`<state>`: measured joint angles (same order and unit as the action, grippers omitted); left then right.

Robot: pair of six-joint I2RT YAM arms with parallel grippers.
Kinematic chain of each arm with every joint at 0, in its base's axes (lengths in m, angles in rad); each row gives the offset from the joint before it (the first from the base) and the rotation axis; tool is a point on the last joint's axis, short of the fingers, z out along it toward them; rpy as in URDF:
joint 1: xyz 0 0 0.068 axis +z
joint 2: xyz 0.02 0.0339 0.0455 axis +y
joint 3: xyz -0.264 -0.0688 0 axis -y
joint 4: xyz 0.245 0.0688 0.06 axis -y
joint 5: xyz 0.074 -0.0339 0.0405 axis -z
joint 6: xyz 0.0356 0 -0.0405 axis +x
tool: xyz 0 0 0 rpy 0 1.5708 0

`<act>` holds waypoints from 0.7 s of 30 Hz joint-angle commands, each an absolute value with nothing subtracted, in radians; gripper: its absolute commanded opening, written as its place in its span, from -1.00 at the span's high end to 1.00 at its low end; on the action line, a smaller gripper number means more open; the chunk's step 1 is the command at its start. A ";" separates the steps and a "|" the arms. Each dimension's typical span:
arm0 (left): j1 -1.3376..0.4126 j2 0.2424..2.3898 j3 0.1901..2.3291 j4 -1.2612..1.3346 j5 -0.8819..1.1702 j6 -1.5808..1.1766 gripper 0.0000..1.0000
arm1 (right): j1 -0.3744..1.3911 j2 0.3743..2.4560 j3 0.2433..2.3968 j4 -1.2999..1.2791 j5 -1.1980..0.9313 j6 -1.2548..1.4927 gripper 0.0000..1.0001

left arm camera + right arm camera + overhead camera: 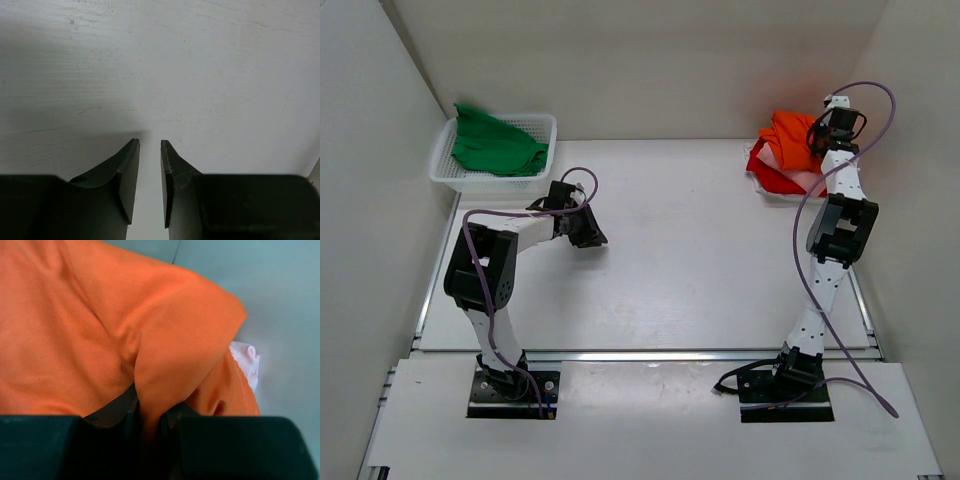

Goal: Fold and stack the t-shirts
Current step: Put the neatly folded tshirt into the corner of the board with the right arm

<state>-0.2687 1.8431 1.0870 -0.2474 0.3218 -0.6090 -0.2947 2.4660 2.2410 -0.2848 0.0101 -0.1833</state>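
**Item 1.** Right tool (150, 416): black, 2 fingers, clenched on a fold of the bright orange soft cloth t-shirt (100, 330). The cloth is pinched between the fingers and drapes over them. The tool sits at the far right of the table, with its arm stretched out from the near edge.

**Item 2.** Bright orange t-shirt: crumpled, and topmost in a heap of 3 shirts at the far right of the flat white table (680, 250), near the right wall.

**Item 3.** Red soft cloth t-shirt (770, 176): crumpled beneath the orange one. It shows along the left and near sides of the heap and lies on something white.

**Item 4.** Pale pink soft cloth t-shirt (808, 182): bunched at the near right side of the heap, touching both the orange and the red shirts. The right arm partly hides it.

**Item 5.** Left tool (150, 146): black, 2 fingers, released. A narrow gap stands between the fingers with nothing in it, and bare table shows beyond. The tool sits on the left half of the table, near the basket on its near right side and well apart from the heap.

**Item 6.** Green soft cloth t-shirt (495, 145): 1 piece, heaped inside the white rectangular plastic mesh basket (490, 184). It rises above the rim at the far left corner of the basket.

**Item 7.** White mesh basket: stands at the far left of the table, beside the left wall.
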 commanded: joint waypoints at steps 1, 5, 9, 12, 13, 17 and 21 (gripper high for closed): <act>-0.271 1.836 1.086 -0.236 0.310 -0.595 0.30 | -0.296 2.513 2.315 -0.322 0.097 -0.158 0.95; -0.273 1.850 1.106 -0.247 0.311 -0.597 0.31 | -0.285 2.496 2.313 -0.319 0.147 -0.169 -0.05; -0.301 1.839 1.140 -0.296 0.264 -0.557 0.29 | -0.264 2.431 2.309 -0.305 0.211 -0.204 -0.48; -0.319 1.812 1.138 -0.321 0.262 -0.528 0.28 | -0.247 2.323 2.322 -0.322 0.264 -0.195 -0.78; -0.316 1.798 1.137 -0.325 0.259 -0.523 0.30 | -0.245 2.300 2.319 -0.340 0.291 -0.181 -0.98; -0.322 1.772 1.146 -0.441 0.194 -0.421 0.25 | -0.238 2.105 2.240 -0.455 0.298 -0.074 -1.00; -0.316 1.763 1.167 -0.604 0.143 -0.309 0.24 | -0.134 1.864 1.928 -0.589 0.304 -0.025 -0.99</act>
<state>-0.3225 1.8256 1.1309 -0.4576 0.2050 -0.4236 -0.2089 2.0602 2.0785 -0.4831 0.2680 -0.0940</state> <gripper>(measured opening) 0.379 0.997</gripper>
